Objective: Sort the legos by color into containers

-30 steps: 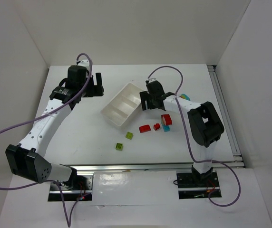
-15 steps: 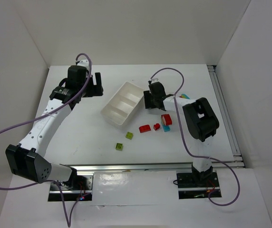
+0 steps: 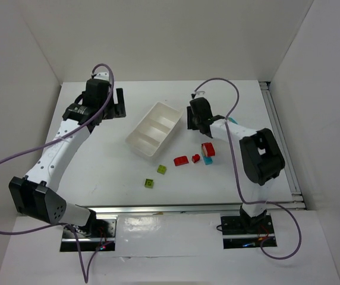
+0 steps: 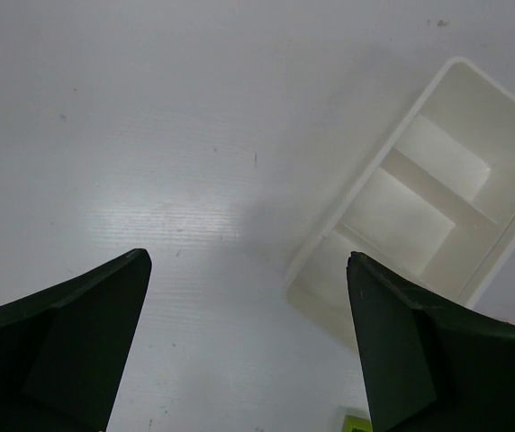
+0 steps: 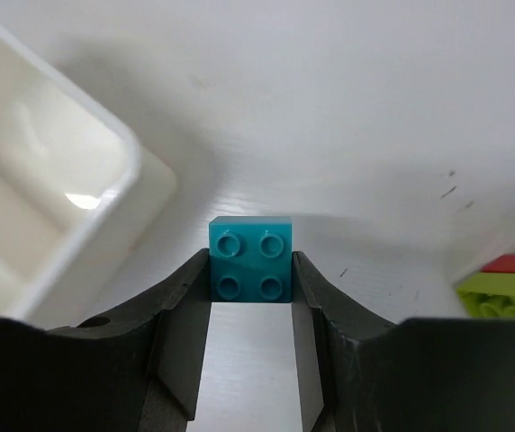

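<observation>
Legos [image 3: 196, 158] lie loose on a white table [image 3: 116, 172], near a white tray [image 3: 144, 122]. The left arm [image 3: 60, 148] stretches far forward over the table's left side. The left gripper [image 4: 248, 342] is spread wide and holds nothing. The right arm [image 3: 259, 154] is folded at the elbow and reaches toward the tray's far end. The right gripper [image 5: 250, 281] sits just beside that end, its fingers closed against a cyan brick [image 5: 250, 256].

From above, that brick is hidden under the gripper. The tray's long axis runs diagonally, near-left to far-right, and both wrist views cut it off. The cyan brick is square, with its studs facing the wrist camera. Whether it touches the table is unclear. A red and green stack [image 5: 510, 279] is cut off at the frame edge. Red bricks [image 3: 180, 160] and green bricks [image 3: 161, 169] lie between the tray and the arm bases.
</observation>
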{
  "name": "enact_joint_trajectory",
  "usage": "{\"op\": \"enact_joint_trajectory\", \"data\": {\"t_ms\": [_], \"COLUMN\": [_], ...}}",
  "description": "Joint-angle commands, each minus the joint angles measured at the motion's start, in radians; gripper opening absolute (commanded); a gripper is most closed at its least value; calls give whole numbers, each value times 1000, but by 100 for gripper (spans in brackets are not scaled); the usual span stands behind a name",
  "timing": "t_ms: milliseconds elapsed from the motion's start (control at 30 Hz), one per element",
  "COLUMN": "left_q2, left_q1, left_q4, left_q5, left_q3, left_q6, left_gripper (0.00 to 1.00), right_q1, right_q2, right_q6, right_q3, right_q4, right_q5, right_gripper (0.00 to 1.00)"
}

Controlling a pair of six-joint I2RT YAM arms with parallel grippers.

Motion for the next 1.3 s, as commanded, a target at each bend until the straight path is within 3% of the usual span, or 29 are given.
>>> {"op": "enact_joint_trajectory", "data": {"t_ms": [0, 200, 433, 467, 500, 600, 633, 733, 900, 1100, 1233, 1267], "left_q2": [-18, -92, -142, -142, -151, -152, -152, -152, -161, -224, -254, -254], "left_q1": [-1, -10, -29, -29, -29, -38, -38, -38, -76, -109, -161, -179], "left_q4": [-75, -75, -75, -75, -75, -75, -86, -86, -86, -66, -43, -34], "left_q5": [-27, 118, 171, 171, 171, 160, 160, 160, 171, 203, 327, 356], "left_q3": [4, -171, -232, -232, -232, -232, -232, -243, -281, -376, -463, -484], "left_q6": [-41, -149, -199, -199, -199, -188, -177, -177, -168, -177, -168, -168], "left_gripper": [100, 95, 92, 92, 92, 91, 91, 90, 86, 85, 82, 81], "right_q1": [18, 86, 130, 130, 130, 139, 139, 139, 139, 158, 202, 211], "right_q2": [-170, -83, 101, 123, 123, 134, 124, 74, -110, -366, -469, -483], "right_q6": [3, -15, -5, -5, -5, -5, -5, -5, 31, 118, 178, 193], "right_q3": [27, 214, 410, 439, 452, 484, 484, 444, 251, -62, -214, -244], "right_q4": [21, -36, -70, -70, -80, -100, -100, -91, -91, -172, -208, -220], "right_q5": [-23, -89, -89, -89, -98, -89, -80, -54, 9, 3, -28, -37], "right_gripper": [35, 37, 40, 44, 62, 81, 81, 81, 60, 60, 69, 75]}}
